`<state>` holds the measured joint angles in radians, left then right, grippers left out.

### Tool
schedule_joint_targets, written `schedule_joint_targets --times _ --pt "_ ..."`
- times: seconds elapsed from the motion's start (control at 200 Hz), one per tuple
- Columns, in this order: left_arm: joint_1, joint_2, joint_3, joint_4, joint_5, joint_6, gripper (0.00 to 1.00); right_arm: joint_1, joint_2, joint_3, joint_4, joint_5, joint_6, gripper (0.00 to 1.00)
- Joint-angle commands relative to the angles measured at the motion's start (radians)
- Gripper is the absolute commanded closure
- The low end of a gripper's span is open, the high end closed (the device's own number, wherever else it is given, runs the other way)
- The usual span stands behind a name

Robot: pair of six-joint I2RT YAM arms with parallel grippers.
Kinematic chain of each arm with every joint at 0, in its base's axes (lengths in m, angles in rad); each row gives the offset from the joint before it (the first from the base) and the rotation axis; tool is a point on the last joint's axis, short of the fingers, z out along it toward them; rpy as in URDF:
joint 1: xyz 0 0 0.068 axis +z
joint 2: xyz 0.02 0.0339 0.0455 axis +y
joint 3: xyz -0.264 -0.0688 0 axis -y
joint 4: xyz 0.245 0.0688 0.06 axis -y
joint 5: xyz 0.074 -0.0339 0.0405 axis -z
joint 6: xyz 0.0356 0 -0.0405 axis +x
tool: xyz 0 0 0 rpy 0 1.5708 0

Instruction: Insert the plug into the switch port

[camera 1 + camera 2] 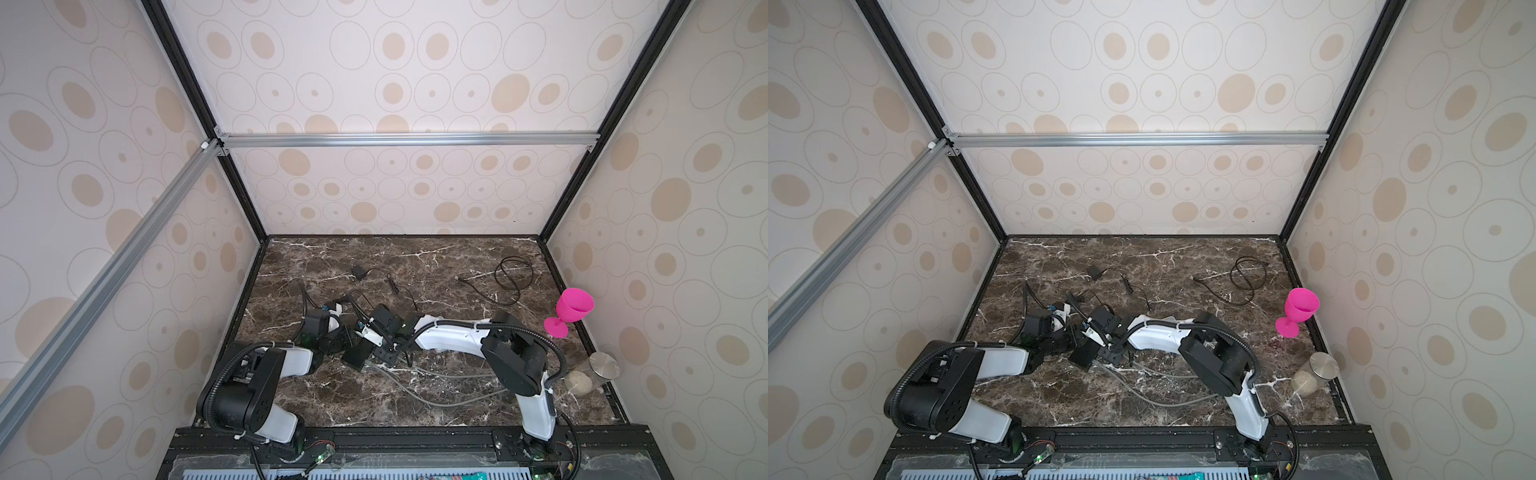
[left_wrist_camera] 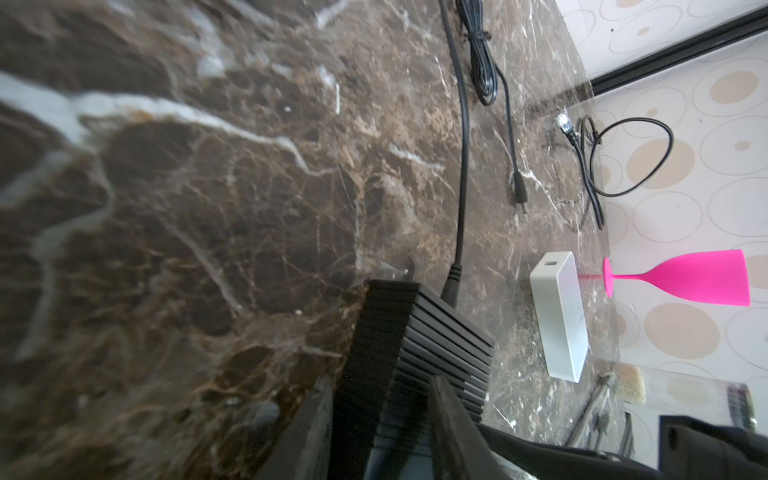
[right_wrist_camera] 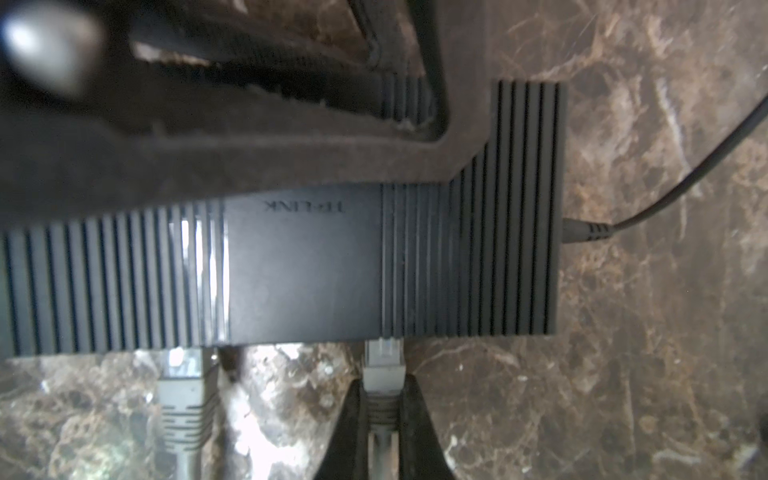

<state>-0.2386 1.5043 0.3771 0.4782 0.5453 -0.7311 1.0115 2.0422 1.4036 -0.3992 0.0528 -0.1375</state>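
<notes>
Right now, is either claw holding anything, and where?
The right gripper pinches the grey plug by its boot; the left gripper clamps the black switch across its ribbed end.

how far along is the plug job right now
Done: the left gripper braces the black ribbed network switch, and a neighbouring grey plug already sits in a port. In hand: the right gripper pinches the grey ethernet plug, tip at the switch's port edge. Left: pushing it fully home and letting go; full seating isn't clear.
</notes>
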Motion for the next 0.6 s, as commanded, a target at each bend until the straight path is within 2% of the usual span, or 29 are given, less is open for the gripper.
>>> schedule_joint_targets --times 0.0,0.34,0.595 --pt "-0.083 0.020 -0.014 -0.120 0.232 -0.008 0.62 0.017 0.030 0.141 0.383 -0.083 -0.041 1.00" --pt "-0.108 0.035 -0.016 -0.107 0.250 -0.014 0.62 0.012 0.096 0.253 0.434 -0.097 -0.030 1.00" --pt "-0.124 0.063 -0.045 0.009 0.315 -0.077 0.68 0.011 0.056 0.168 0.506 -0.120 -0.012 1.00"
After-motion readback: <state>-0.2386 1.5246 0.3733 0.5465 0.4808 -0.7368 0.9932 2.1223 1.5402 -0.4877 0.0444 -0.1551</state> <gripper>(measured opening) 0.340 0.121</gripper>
